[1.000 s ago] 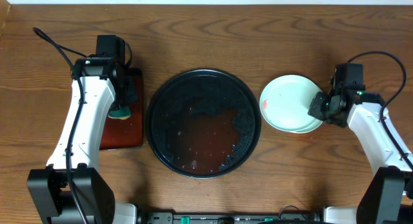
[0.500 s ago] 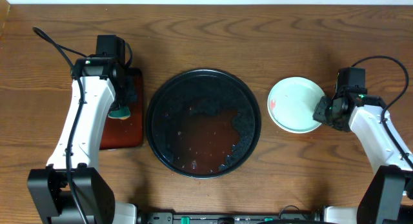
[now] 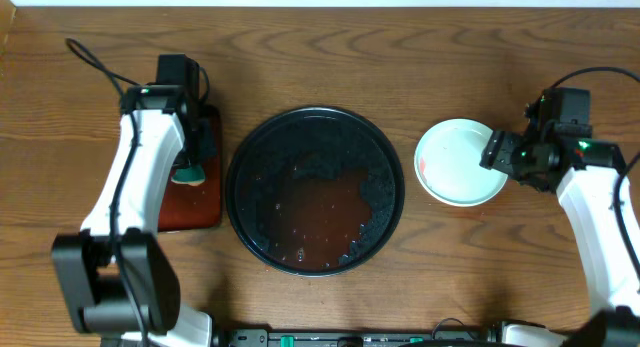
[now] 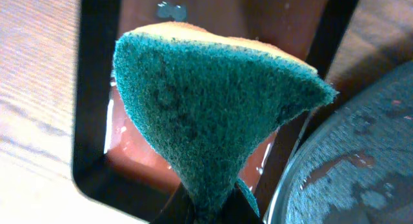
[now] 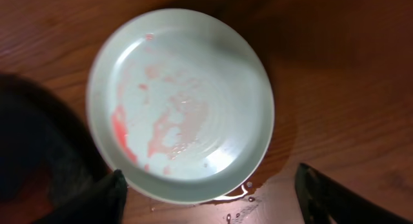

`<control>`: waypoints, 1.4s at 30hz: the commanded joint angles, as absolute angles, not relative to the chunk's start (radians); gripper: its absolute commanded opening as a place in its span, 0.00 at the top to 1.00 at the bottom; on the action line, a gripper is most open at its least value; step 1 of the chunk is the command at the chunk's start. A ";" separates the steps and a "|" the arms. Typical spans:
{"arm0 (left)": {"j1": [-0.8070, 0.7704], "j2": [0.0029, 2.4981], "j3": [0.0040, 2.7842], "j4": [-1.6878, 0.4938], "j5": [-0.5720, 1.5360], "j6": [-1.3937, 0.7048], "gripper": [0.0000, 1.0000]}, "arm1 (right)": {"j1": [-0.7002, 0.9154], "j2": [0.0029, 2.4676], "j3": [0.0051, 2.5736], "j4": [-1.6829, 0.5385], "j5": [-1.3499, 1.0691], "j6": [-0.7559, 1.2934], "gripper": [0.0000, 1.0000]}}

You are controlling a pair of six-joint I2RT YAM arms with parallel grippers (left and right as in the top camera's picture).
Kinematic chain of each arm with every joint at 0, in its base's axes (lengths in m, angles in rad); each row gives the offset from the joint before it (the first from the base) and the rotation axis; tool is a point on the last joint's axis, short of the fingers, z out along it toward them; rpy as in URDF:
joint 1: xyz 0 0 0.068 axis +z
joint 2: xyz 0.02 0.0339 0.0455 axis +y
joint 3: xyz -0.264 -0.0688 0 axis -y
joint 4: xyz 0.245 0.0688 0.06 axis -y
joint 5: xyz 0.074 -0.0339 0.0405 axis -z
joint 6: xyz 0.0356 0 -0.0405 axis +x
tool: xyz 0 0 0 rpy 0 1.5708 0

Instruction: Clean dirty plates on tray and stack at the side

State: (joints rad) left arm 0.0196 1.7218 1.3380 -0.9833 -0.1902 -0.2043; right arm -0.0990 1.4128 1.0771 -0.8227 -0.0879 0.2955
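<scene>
A pale blue-green plate (image 3: 458, 162) with red smears lies on the wood to the right of the large round black tray (image 3: 243, 147); anything under it is hidden. The tray holds only reddish water. My right gripper (image 3: 497, 150) stands open at the plate's right rim. In the right wrist view the plate (image 5: 181, 101) lies flat, and the gripper (image 5: 211, 179) has a finger off each side of its near edge, not touching it. My left gripper (image 4: 208, 208) is shut on a green sponge (image 4: 213, 101), hanging over the small tray; the sponge (image 3: 187, 171) also shows from overhead.
A rectangular black tray with a reddish inside (image 3: 208, 202) sits left of the round tray, its rim (image 4: 90, 88) under the sponge. Water drops (image 5: 242, 193) lie on the wood by the plate. The round tray's rim (image 4: 290, 192) lies close to the right of the left gripper.
My right gripper has opened and let go of the plate, and moved up. The plate now lies squarely in place instead of sticking out to the left. The left arm barely moved.
</scene>
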 commanded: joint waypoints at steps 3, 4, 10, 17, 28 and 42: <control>0.023 1.806 1.325 -0.953 -0.210 -0.176 0.62 | -0.090 1.357 1.092 -0.837 -0.117 0.250 0.01; 0.023 1.819 1.325 -0.941 -0.210 -0.176 0.46 | -0.090 1.349 1.092 -0.843 -0.117 0.245 0.01; 0.023 1.812 1.328 -0.941 -0.210 -0.177 0.32 | -0.090 1.317 1.092 -0.884 -0.118 0.245 0.01; 0.020 1.712 1.367 -1.026 -0.181 -0.274 0.25 | -0.090 1.198 1.153 -1.005 -0.117 0.218 0.01; 0.020 1.694 1.365 -1.024 -0.086 -0.327 0.24 | -0.090 0.940 1.327 -1.249 -0.092 0.214 0.01; 0.020 1.694 1.365 -1.024 -0.086 -0.327 0.24 | -0.090 0.741 1.327 -1.309 -0.126 0.234 0.01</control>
State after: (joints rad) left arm 0.0189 1.6913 1.3468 -1.0206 -0.0845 -0.3172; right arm -0.0986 0.7452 1.3148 -1.2743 -0.1379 0.2302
